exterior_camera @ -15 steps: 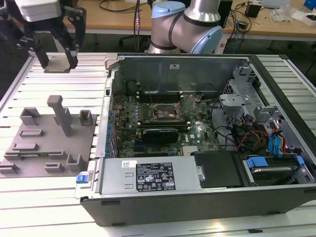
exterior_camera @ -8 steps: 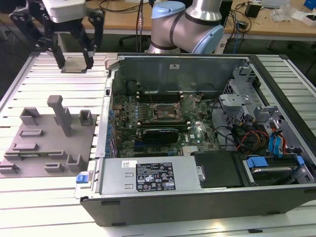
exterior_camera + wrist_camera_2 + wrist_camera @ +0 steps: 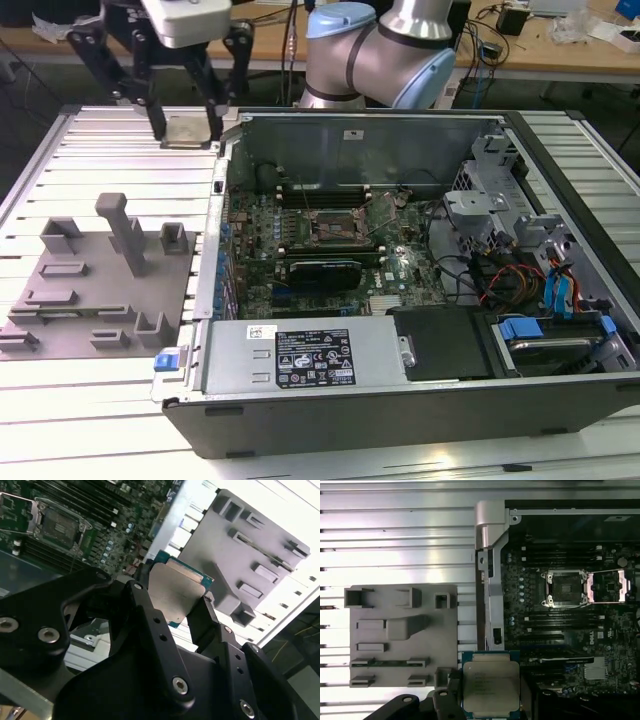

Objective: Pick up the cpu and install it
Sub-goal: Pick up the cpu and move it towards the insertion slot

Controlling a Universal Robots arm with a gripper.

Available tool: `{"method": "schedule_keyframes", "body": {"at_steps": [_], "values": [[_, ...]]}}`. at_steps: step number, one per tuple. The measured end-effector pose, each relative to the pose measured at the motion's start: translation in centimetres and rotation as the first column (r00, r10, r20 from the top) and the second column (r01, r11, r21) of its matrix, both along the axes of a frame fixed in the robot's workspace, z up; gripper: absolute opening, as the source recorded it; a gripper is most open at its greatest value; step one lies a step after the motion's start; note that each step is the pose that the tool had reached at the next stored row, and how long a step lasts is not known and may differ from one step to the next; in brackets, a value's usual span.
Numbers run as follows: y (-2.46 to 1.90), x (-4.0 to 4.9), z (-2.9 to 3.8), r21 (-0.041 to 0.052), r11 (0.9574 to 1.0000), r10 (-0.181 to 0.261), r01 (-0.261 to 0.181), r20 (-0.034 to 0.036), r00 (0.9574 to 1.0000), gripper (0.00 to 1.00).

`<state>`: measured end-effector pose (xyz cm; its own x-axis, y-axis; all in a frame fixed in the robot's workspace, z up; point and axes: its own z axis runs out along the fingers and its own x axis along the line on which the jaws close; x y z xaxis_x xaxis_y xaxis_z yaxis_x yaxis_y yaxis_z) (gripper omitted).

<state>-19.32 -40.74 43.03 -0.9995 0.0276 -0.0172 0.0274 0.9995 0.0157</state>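
Well, the pick-up looks done from where I stand: the hand (image 3: 187, 127) is closed narrow on the cpu (image 3: 188, 134), a finger pressed to each of two opposite edges. The chip hangs flat between them, silvery top uppermost, clear of the slatted worktop (image 3: 80, 400). In the second wrist view the cpu (image 3: 175, 592) sits square in the grip, its green rim showing past the metal lid. Beneath the hand and a little off to one side lies the grey fixture plate (image 3: 100, 290), its blocks and slots not touched by the fingers. The open computer case (image 3: 400, 140) is just beside the hand, and the motherboard socket (image 3: 330, 222) lies well apart from it, its retaining frame swung up. I judge the carrying step is in hand and the install not yet begun. Seating would call for the chip level, square to the socket and turned the right way.
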Motion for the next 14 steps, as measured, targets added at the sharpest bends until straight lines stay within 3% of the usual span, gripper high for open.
{"method": "schedule_keyframes", "body": {"at_steps": [5,9,14], "values": [[-0.10,2.14,0.00,0.0001,1.0000,0.000,0.000,-0.0022,1.0000,0.55],[-0.22,5.15,0.00,0.0000,1.0000,0.000,0.000,-0.0053,1.0000,0.55],[-0.30,7.28,0.00,0.0001,1.0000,0.000,0.000,-0.0075,1.0000,0.55]]}}
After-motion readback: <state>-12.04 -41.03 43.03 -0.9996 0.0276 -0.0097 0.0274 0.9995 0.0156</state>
